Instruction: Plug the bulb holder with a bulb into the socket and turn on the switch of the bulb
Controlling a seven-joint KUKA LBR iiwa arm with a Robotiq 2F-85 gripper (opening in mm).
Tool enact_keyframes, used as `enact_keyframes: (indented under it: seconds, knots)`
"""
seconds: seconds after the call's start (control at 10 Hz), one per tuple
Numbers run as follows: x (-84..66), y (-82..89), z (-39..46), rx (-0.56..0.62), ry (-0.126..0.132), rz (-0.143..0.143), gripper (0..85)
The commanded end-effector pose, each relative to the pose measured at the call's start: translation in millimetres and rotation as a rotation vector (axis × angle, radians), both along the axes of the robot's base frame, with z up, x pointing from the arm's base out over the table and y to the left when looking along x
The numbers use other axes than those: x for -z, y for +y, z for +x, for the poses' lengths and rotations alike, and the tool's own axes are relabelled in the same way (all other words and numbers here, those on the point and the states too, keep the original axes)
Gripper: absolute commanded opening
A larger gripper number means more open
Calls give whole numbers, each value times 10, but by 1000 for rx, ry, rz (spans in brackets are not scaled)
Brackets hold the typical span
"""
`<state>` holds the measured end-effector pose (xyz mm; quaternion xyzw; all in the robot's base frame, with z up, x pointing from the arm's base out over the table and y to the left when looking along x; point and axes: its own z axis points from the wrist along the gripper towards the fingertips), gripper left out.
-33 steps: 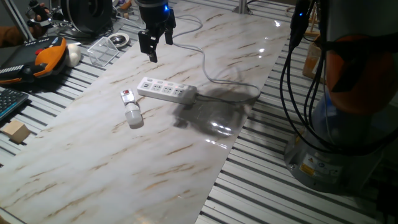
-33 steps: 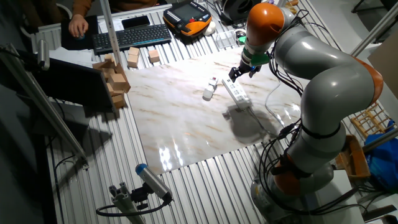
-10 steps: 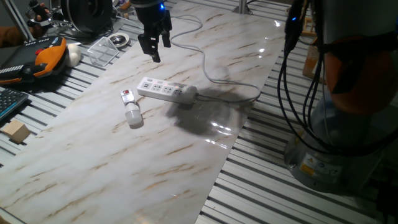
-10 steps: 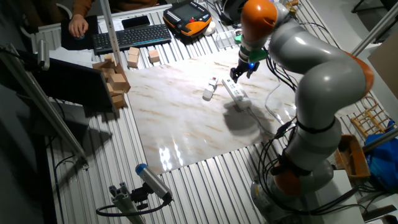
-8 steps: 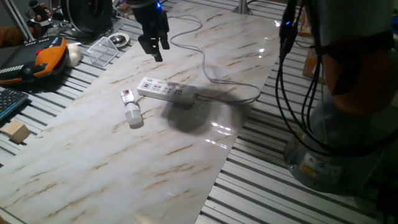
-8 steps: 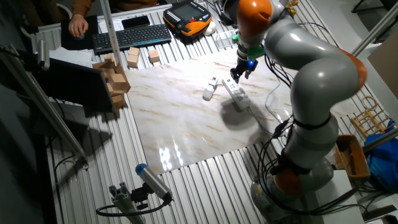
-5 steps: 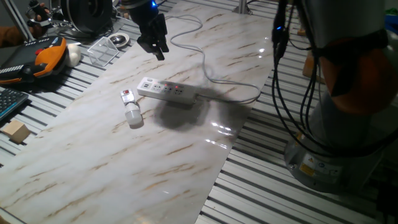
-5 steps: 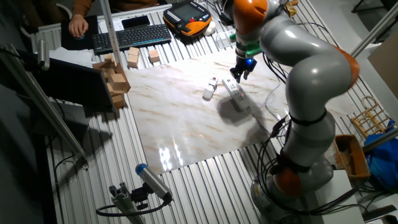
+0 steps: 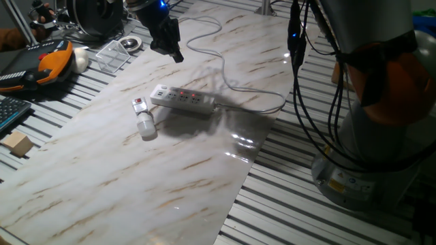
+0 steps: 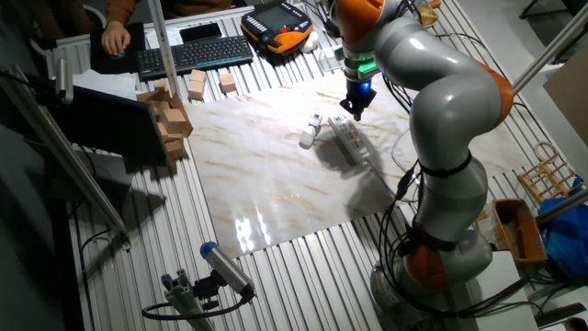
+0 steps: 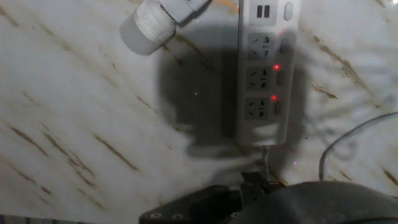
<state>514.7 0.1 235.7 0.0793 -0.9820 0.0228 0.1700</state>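
Observation:
The bulb holder, a small white box with a red switch, lies on its side on the marble sheet, joined to the bulb. It lies just left of the socket, a long white strip with red lights. In the hand view the bulb is at the top left and the socket at the top right. My gripper hangs tilted above the sheet, behind the socket's left end, nearly shut and empty. The other fixed view shows the gripper over the socket.
The socket's pale cable loops across the back of the sheet. An orange pendant, a cream ball and a clear box sit at the left. A wood block lies near the left edge. A keyboard and wooden blocks are beyond.
My gripper has stayed in place, tilting as the arm swung. Its shadow has slid left along the socket. The bulb holder and socket have not moved.

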Motion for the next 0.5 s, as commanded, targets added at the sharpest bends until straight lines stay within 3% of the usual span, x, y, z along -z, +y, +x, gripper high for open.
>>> enact_keyframes:
  seconds: [0.0, 0.4]
  knots:
    - [1, 0, 0, 2, 0, -1, 0]
    - [2, 0, -2, 14, -7, -4, 0]
